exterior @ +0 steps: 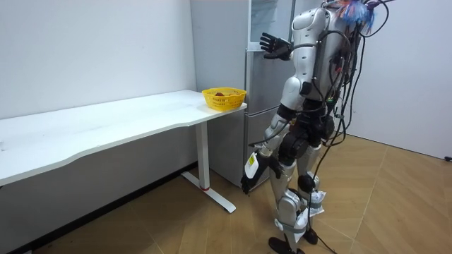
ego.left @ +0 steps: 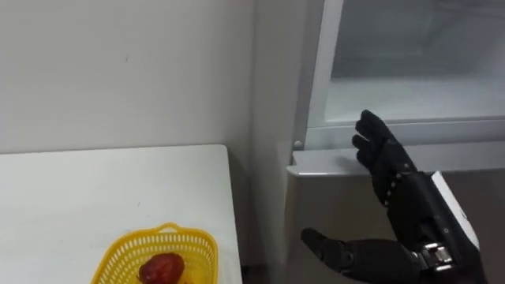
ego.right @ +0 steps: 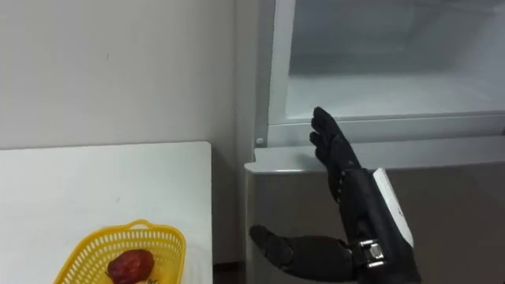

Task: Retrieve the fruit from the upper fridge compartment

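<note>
your right hand [ego.left: 406, 201] is closest to the head cam, coming in from the lwr right. you see the back of it. fingers [ego.left: 371, 138] are straight and a bit apart, pointing up toward the fridge [exterior: 258, 92], w/ the thumb stuck out wide to the robot's left. hand is spread and holds nothing. fingertips sit in front of the pale ledge where the upper compartment [ego.left: 418, 39] meets the grey lower door [ego.left: 323, 201]; you can't tell from these views if they touch it.

upper compartment is open to you: white inside, w/ a pale shelf floor running across behind the fingers. lower door is shut.

to the robot's left of the fridge, the white counter [ego.left: 95, 189] runs along a plain white wall [ego.left: 118, 71]. near its fridge-side end sits a yellow basket [ego.left: 201, 252], upright, w/ its handle folded down on the rim. the red fruit [ego.left: 162, 268] lies inside that basket, at the btm, well apart from the right hand.

room view: the robot stands upright on the wood floor [exterior: 176, 226], facing the fridge, just beside the counter end that carries the basket. its right arm is raised to about shoulder height, hand spread in front of the upper part of the fridge. left hand [exterior: 251, 171] hangs low by the thigh, nearer the room cam, away from fridge and counter. it's too small there, so you can't tell if it's apart or together.
</note>
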Controlling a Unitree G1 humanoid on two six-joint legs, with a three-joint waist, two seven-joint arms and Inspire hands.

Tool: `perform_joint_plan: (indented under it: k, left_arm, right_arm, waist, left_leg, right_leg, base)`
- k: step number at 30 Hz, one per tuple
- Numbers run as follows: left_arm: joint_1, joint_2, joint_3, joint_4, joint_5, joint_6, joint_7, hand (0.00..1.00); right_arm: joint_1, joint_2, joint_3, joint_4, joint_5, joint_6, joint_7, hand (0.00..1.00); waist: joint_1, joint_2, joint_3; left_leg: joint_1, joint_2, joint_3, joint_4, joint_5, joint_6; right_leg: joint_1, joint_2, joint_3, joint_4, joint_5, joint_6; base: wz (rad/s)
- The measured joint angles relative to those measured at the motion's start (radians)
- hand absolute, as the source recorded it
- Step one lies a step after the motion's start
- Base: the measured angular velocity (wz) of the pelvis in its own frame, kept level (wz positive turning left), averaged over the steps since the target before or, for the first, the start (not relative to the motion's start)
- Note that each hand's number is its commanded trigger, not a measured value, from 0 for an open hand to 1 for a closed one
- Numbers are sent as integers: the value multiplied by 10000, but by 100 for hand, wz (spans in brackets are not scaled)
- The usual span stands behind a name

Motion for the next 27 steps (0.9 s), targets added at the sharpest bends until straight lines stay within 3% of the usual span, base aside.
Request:
perform_joint_plan:
  k: [5,10,16,23,27]
  left_arm:
    - [101,-34,-3,98,-190,-150,277,0]
    - [253,-73,-17,93,-667,-146,426,0]
    - [256,-95,-14,94,-2106,-180,479,0]
    - [274,-12,-402,-84,-2136,-184,618,0]
    - [256,46,-528,-107,-2353,-184,684,0]
  right_arm:
    - [593,403,7,26,-214,-389,-203,0]
    - [1652,608,-22,754,-525,-41,-949,0]
    - [1712,625,-433,1639,-484,144,-2436,0]
    - [1719,625,-736,1845,-296,140,-4099,0]
    - [2056,620,-800,2103,730,127,-4878,0]
  waist:
    - [-171,44,-23]
    - [-418,71,-55]
    - [-712,180,-32]
    - [-1047,233,-60]
    - [-1064,189,-29]
  left_leg:
    - [31,10,140,6,-3,5]
    - [84,21,276,1,-9,8]
    - [102,33,611,-92,-9,4]
    - [101,43,740,-193,-10,-7]
    - [148,33,777,-325,-12,-22]
  right_leg:
    - [-34,38,296,26,0,0]
    - [-178,60,466,74,3,2]
    - [-337,105,743,74,-3,9]
    - [-453,143,761,10,-2,8]
    - [-454,181,887,-13,-7,15]
  base:
    - [-8]
    - [-10]
    - [-16]
    - [-4]
    - [-4]
